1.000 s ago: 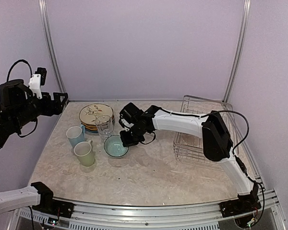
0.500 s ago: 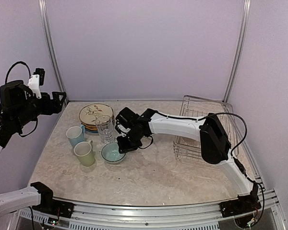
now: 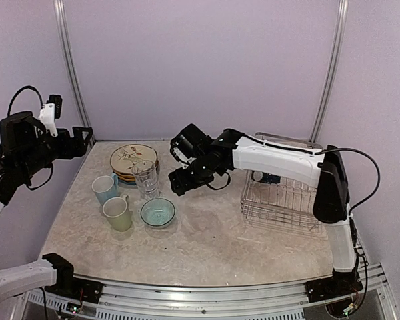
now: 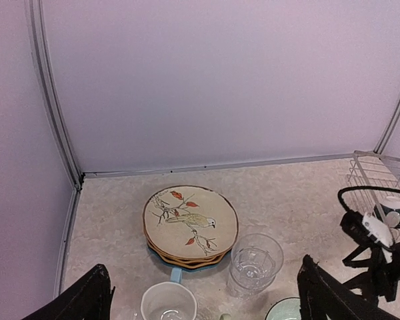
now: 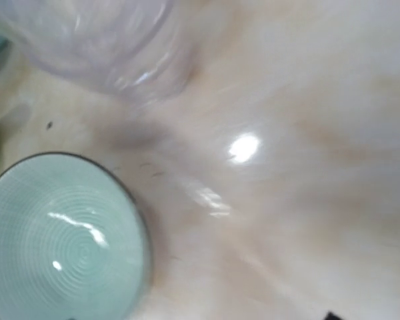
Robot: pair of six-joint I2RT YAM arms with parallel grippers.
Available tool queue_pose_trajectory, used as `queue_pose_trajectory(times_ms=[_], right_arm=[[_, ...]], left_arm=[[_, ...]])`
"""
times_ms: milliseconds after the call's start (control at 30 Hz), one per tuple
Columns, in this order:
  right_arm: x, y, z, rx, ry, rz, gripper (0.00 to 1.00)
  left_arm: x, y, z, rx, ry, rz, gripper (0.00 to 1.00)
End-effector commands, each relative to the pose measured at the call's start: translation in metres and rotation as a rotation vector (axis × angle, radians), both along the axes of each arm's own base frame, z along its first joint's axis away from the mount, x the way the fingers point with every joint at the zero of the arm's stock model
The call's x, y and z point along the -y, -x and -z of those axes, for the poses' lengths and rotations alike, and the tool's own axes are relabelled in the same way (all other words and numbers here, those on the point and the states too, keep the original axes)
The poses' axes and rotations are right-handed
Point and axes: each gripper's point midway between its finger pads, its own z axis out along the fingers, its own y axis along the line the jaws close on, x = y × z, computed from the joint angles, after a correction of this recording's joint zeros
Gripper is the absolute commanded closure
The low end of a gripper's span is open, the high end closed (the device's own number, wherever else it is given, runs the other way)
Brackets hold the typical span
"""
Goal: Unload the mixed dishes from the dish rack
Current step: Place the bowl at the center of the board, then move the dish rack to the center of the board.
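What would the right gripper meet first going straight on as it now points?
Probably bare tabletop beside the teal bowl, though depth is unclear; the right gripper points down-left.

1. I can read no text, number, brand or sign in any of my three views.
2. The top plate (image 4: 190,222) of the stack carries a painted bird on a twig with red leaves (a picture, not lettering).
3. My right wrist view is blurred. The bowl (image 5: 60,233) there shows only ribbed rings inside, and I can make out no mark on it.
4. From the top camera the arm casings are plain black and white as far as I can tell; any marking on them is too small to read.
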Motion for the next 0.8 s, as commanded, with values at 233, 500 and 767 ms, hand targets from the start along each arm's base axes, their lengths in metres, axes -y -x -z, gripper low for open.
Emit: queue_pose_trajectory(times_ms=[233,500,767], right_arm=[[0.181,-0.034,-0.085,0.434,0.368,0.145,0.11],[0.254,-0.033,-0.056,0.5,0.655,0.022,0.08],[0.288,-0.051,-0.037,0.498,0.7,-0.034,0.07]], left_arm=[[0.003,-0.003,0.004,-0.012,0.026,0.018,0.08],[0.002,-0.003,0.004,-0.013,0.035,0.021,0.08],[0.001,-0.002,0.005,-0.014,0.04,0.019,0.08]])
